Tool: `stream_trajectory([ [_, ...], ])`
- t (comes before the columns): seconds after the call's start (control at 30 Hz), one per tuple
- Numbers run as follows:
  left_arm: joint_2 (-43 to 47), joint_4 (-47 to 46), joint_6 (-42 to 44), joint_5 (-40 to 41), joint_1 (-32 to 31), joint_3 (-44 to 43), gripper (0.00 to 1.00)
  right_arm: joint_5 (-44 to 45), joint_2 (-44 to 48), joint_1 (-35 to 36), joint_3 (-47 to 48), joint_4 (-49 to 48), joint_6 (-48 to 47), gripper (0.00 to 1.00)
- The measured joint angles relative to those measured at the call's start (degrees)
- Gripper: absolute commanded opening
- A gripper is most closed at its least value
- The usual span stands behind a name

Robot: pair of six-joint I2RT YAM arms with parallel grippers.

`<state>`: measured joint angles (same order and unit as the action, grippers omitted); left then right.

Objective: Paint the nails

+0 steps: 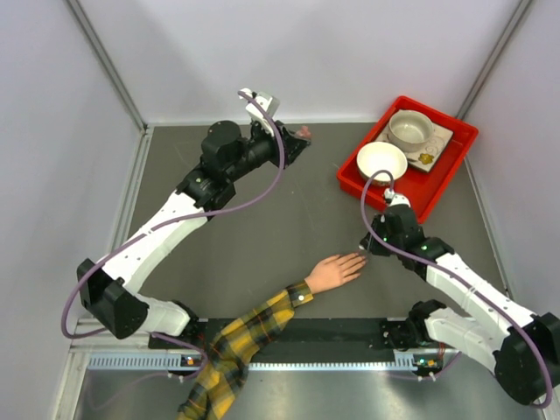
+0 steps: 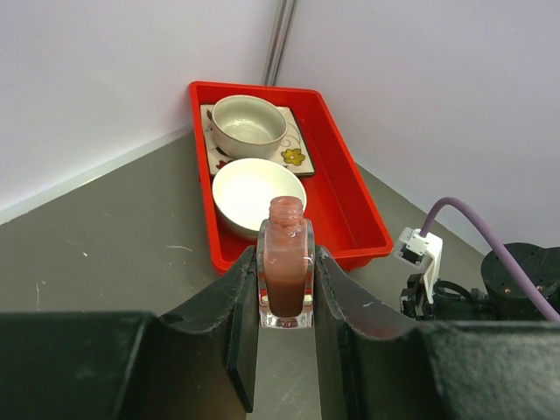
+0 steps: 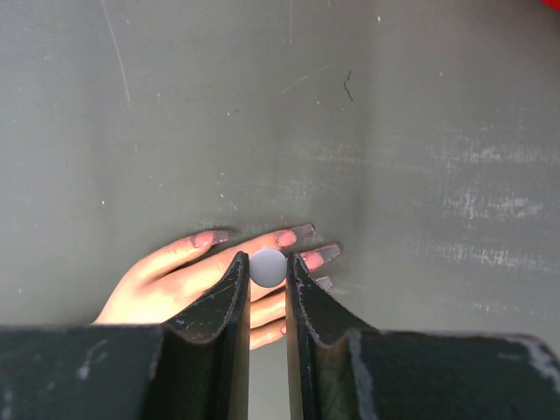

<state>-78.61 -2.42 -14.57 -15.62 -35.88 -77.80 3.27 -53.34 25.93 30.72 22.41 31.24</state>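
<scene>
Left jaws clamp an uncapped polish bottle (image 2: pixel 286 273) upright, while right jaws pinch a small white knob (image 3: pixel 268 267) above the hand's (image 3: pixel 175 284) nails (image 3: pixel 289 237).

Mannequin hand (image 1: pixel 335 271) lying mid-table; right gripper (image 1: pixel 366 248), holding cap (image 3: pixel 268 267), hanging over nails (image 3: pixel 287 237). Tray (image 1: pixel 444 185) sitting far right; bottle (image 2: pixel 286 271), in left gripper (image 1: pixel 300 137), left of it.

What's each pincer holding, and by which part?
Left pincer clamps the uncapped polish bottle by its sides. Right pincer pinches a small round grey-white piece by its sides, over the mannequin hand.
</scene>
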Motion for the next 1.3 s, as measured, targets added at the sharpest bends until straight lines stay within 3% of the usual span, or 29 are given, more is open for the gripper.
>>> stream_trajectory([
  [1.3, -1.16, -0.20, -0.83, -1.51, 1.36, -0.76, 0.00, -1.44, -6.03, -1.49, 0.02, -3.10, -0.74, 0.00],
])
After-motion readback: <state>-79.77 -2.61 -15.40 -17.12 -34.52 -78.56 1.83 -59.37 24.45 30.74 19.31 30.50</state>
